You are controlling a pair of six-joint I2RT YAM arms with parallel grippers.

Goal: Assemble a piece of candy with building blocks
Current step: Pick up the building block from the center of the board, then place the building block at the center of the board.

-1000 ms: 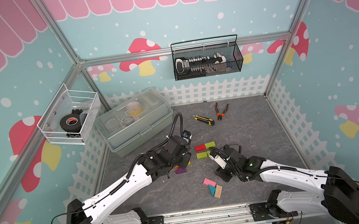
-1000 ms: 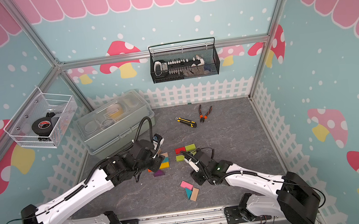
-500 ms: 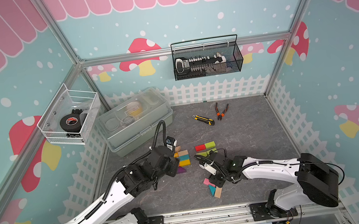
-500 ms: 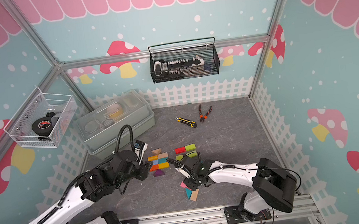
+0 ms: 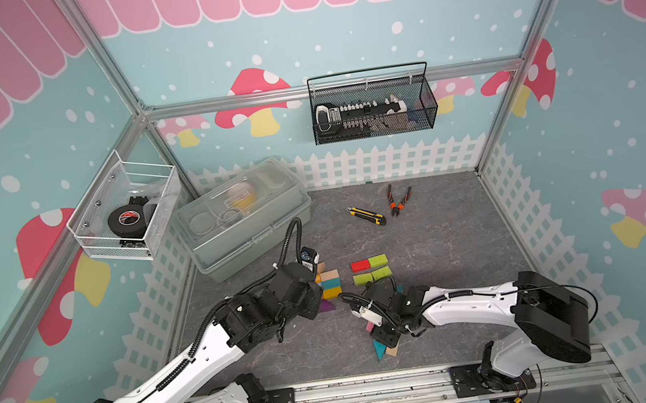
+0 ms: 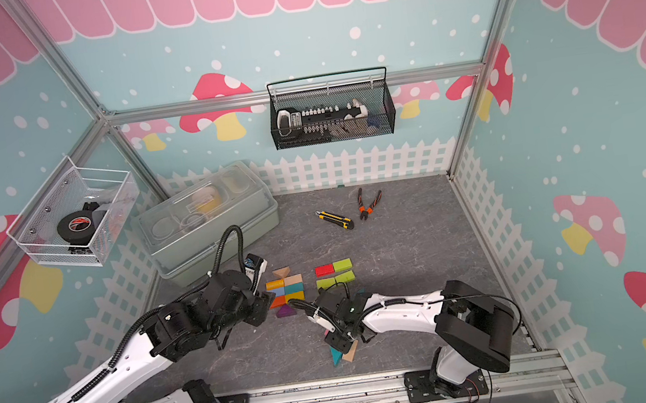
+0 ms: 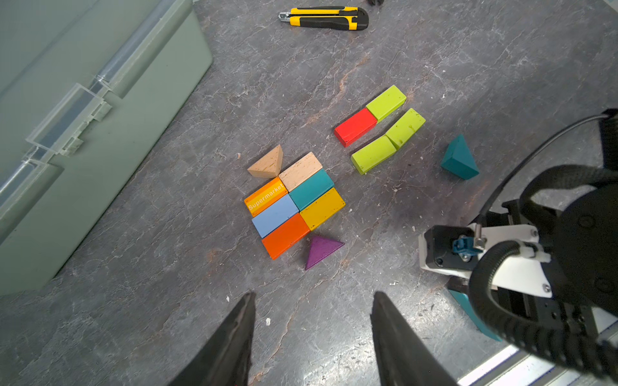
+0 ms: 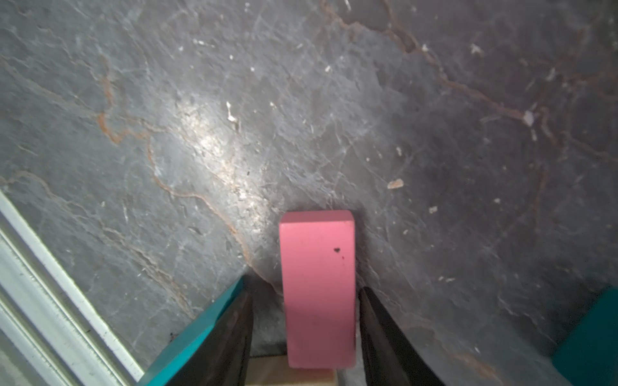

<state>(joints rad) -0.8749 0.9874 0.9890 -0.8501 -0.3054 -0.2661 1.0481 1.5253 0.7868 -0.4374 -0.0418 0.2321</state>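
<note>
Right wrist view: pink block (image 8: 317,290) lies flat between the right gripper (image 8: 306,334)'s parted fingers, long axis pointing straight ahead; one finger touches, grip uncertain.

**Blocks in three groups on the grey surface**

Toward the surface's left edge, six flat rectangles lie packed edge to edge (image 7: 294,204): orange lettered "Supermarket", light blue, deep orange, tan, teal, yellow. A tan wedge (image 7: 267,163) touches the far end of the pack; a purple wedge (image 7: 321,250) lies just beside its near end. Near the middle, a red block (image 7: 355,127) and three lime-green blocks (image 7: 388,140) form two short rows. A teal wedge (image 7: 459,160) lies apart to their right. Toward the front edge, a pink rectangle (image 8: 317,290) rests with one end against a tan block (image 8: 291,376), beside a flat teal piece (image 8: 197,334).
</note>
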